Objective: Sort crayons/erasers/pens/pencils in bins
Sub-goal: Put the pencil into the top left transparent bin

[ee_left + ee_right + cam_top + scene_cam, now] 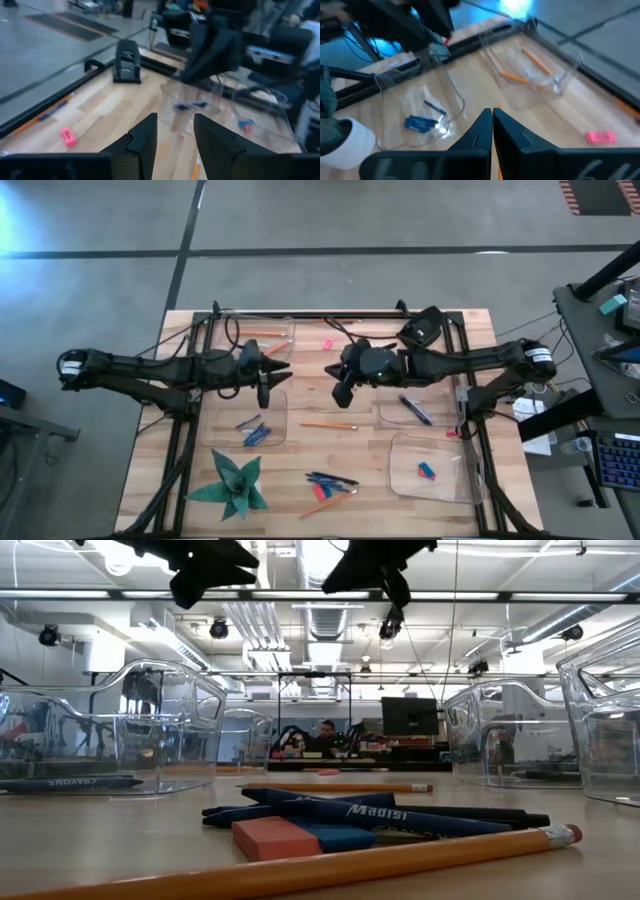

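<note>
From my remote station I saw both arms stretched inward across the far half of the table [300, 442], their wrists near each other above the middle.

Left arm: it reached in level from the left side. The left gripper [264, 393] hung above the table beside the crayon bin, pointing nearly level and toward the middle of the table. Its fingers [145, 142] stood apart with a clear gap and held nothing.

Right arm: it reached in level from the right side. The right gripper [342, 394] also pointed inward, mostly level, above bare wood. Its fingers [479, 131] were pressed together, empty.

Task items:
- The far-left bin [272, 338] held pencils [536, 59].
- The bin [262, 425] below the left gripper held blue crayons [252, 430].
- The right-hand bin [415, 407] held dark pens [416, 409].
- The near-right bin [428, 470] held a blue eraser [427, 471].
- One pencil [329, 425] lay loose on the wood between the crayon bin and the pen bin.
- A pink eraser [326, 344] lay loose near the far edge.
- A loose pile [330, 485] of pens, erasers and a pencil lay near the front edge, right of the green paper star [233, 484].
</note>
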Action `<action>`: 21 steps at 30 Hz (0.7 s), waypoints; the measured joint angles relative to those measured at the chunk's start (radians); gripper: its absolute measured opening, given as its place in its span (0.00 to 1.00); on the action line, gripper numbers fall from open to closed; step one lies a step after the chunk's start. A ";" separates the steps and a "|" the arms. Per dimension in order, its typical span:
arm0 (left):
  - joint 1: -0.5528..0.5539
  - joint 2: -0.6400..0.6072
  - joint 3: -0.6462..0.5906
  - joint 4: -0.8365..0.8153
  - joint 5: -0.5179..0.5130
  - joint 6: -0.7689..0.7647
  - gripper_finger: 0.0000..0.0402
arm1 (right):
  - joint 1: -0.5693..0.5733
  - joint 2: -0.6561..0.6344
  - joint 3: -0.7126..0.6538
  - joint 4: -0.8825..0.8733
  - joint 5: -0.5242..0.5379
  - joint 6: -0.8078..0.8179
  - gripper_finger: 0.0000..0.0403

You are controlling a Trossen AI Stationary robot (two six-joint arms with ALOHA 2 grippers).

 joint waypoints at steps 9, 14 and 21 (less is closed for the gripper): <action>0.013 -0.009 -0.006 0.016 -0.029 -0.020 0.29 | -0.045 -0.006 0.000 -0.164 0.000 0.019 0.02; 0.028 0.009 -0.008 -0.006 0.036 0.004 0.29 | -0.071 0.020 0.000 -0.205 -0.009 0.086 0.03; 0.092 0.117 0.000 -0.041 0.171 0.032 0.29 | -0.071 0.023 0.000 -0.272 -0.015 0.105 0.16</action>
